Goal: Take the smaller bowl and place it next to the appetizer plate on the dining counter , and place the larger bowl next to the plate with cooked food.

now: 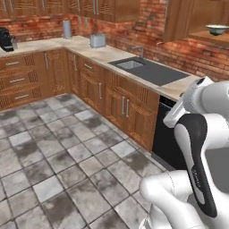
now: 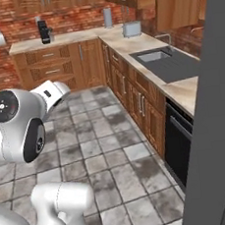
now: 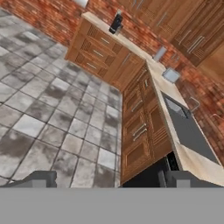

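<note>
Grey floor tiles stretch beside the sink (image 1: 147, 70); my gripper (image 3: 107, 178) hangs wide open (empty), ready for a bowl (image 1: 218, 29) up right of it.

floor (image 1: 58, 156): grey tiles, mottled with dark smudges
cabinets (image 1: 125, 107): warm reddish-brown wood, silver handles
wall (image 1: 147, 31): red brick
countertop (image 1: 100, 53): pale beige stone
sink (image 1: 150, 70): dark grey
toaster (image 1: 97, 40): silver-grey
coffee machine (image 1: 5, 39): black, upper left of left base view
bowl on shelf (image 1: 217, 29): dark green, pale rim
</note>
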Robot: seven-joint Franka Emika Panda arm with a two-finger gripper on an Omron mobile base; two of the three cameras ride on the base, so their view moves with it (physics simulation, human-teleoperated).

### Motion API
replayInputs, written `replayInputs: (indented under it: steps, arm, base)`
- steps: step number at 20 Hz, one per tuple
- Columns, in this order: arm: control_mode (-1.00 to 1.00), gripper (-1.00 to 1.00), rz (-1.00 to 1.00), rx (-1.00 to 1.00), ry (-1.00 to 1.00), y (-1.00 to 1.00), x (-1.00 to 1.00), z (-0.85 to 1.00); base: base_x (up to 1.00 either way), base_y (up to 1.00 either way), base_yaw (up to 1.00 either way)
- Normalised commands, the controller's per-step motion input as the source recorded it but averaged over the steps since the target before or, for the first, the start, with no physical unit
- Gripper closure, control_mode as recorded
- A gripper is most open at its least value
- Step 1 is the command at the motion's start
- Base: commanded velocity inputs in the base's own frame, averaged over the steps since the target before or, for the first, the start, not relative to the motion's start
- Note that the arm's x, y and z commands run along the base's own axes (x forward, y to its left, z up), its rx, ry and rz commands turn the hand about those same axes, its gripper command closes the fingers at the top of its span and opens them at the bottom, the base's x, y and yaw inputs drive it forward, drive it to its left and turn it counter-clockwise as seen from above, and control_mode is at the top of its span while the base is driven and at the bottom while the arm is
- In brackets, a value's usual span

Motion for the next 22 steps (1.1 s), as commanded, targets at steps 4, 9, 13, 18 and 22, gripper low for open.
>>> replayInputs:
  steps: [4, 9, 13, 18, 22]
  arm:
    - [1.0, -1.0, 0.0, 0.0, 0.0, 0.0, 0.0, 0.0]
    - [1.0, -1.0, 0.0, 0.0, 0.0, 0.0, 0.0, 0.0]
    - [1.0, -1.0, 0.0, 0.0, 0.0, 0.0, 0.0, 0.0]
    - [1.0, -1.0, 0.0, 0.0, 0.0, 0.0, 0.0, 0.0]
    - [1.0, -1.0, 0.0, 0.0, 0.0, 0.0, 0.0, 0.0]
  base:
    - [0.47, -0.07, -0.24]
    - [0.48, 0.0, -0.25]
    - [0.51, 0.0, -0.32]
    - [0.57, 0.02, -0.38]
    - [0.83, 0.03, -0.43]
